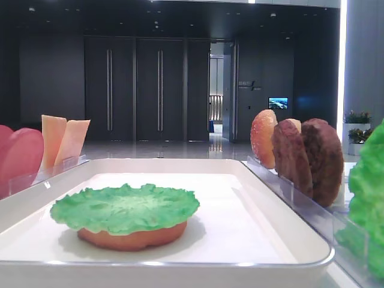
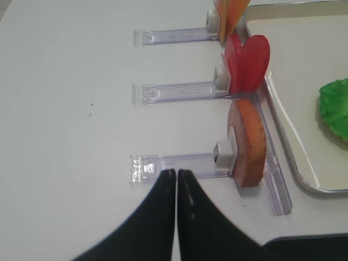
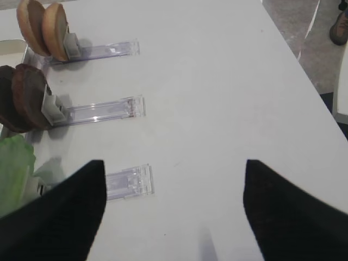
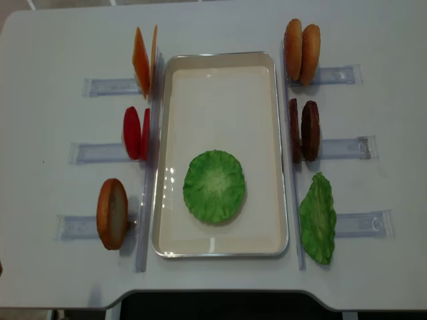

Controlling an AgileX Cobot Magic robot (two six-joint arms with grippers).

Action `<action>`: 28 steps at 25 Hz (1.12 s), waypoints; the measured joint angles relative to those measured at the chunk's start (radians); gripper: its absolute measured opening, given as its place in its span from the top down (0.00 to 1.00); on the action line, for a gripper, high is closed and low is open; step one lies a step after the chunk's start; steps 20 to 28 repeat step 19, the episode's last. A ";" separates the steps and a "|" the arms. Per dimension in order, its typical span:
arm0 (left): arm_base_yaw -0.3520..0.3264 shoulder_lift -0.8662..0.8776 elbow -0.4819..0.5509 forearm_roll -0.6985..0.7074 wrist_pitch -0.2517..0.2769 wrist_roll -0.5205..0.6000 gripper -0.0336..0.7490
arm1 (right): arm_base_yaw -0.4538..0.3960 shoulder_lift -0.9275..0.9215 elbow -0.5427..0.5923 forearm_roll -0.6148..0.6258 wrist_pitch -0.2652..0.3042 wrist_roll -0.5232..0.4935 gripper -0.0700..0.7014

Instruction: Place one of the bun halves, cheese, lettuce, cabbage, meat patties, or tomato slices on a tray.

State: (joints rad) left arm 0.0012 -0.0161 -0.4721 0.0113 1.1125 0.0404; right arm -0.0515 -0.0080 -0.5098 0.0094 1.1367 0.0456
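L pincer [image 2: 176,173]: black fingers pressed together, holding nothing, over bare white table; just ahead of it a clear plastic holder [image 2: 179,163], beyond-right a golden-brown round bun half [image 2: 249,142] on edge, red tomato slices [image 2: 248,64] farther. Only low front view shows a bun [image 1: 133,235] under the ruffled green lettuce leaf [image 1: 125,207] on white rimmed tray [image 4: 220,248]. R pincer [image 3: 174,212]: spread wide, empty; dark brown patties [image 3: 24,97] ahead-left.
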 joint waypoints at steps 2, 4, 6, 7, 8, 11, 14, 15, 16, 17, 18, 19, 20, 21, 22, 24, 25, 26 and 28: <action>0.000 0.000 0.000 0.000 0.000 0.000 0.96 | 0.000 0.000 0.000 0.000 0.000 0.000 0.26; 0.000 0.000 0.000 0.000 0.000 0.000 0.96 | 0.000 0.000 0.000 0.000 0.000 0.000 0.26; 0.000 0.000 0.000 0.000 0.000 0.000 0.96 | 0.000 0.000 0.000 0.000 0.000 0.000 0.26; 0.000 0.000 0.000 0.000 0.000 0.000 0.96 | 0.000 0.000 0.000 0.000 0.000 0.000 0.26; 0.000 0.000 0.000 0.000 0.000 0.000 0.96 | 0.000 0.000 0.000 0.000 0.000 0.000 0.26; 0.000 0.000 0.000 0.000 0.000 0.000 0.96 | 0.000 0.000 0.000 0.000 0.000 0.000 0.26; 0.000 0.000 0.000 0.000 0.000 0.000 0.96 | 0.000 0.000 0.000 0.000 0.000 0.000 0.26; 0.000 0.000 0.000 0.000 0.000 0.000 0.96 | 0.000 0.000 0.000 0.000 0.000 0.000 0.26; 0.000 0.000 0.000 0.000 0.000 0.000 0.96 | 0.000 0.000 0.000 0.000 0.000 0.000 0.26; 0.000 0.000 0.000 0.000 0.000 0.000 0.96 | 0.000 0.000 0.000 0.000 0.000 0.000 0.26; 0.000 0.000 0.000 0.000 0.000 0.000 0.96 | 0.000 0.000 0.000 0.000 0.000 0.000 0.26; 0.000 0.000 0.000 0.000 0.000 0.000 0.96 | 0.000 0.000 0.000 0.000 0.000 0.000 0.26; 0.000 0.000 0.000 0.000 0.000 0.000 0.96 | 0.000 0.000 0.000 0.000 0.000 0.000 0.26; 0.000 0.000 0.000 0.000 0.000 0.000 0.96 | 0.000 0.000 0.000 0.000 0.000 0.000 0.26; 0.000 0.000 0.000 0.000 0.000 0.000 0.96 | 0.000 0.000 0.000 0.000 0.000 0.000 0.26; 0.000 0.000 0.000 0.000 0.000 0.000 0.96 | 0.000 0.000 0.000 0.000 0.000 0.000 0.26; 0.000 0.000 0.000 0.000 0.000 0.000 0.96 | 0.000 0.000 0.000 0.000 0.000 0.000 0.26; 0.000 0.000 0.000 0.000 0.000 0.000 0.96 | 0.000 0.000 0.000 0.000 0.000 0.000 0.26; 0.000 0.000 0.000 0.000 0.000 0.000 0.96 | 0.000 0.000 0.000 0.000 0.000 0.000 0.26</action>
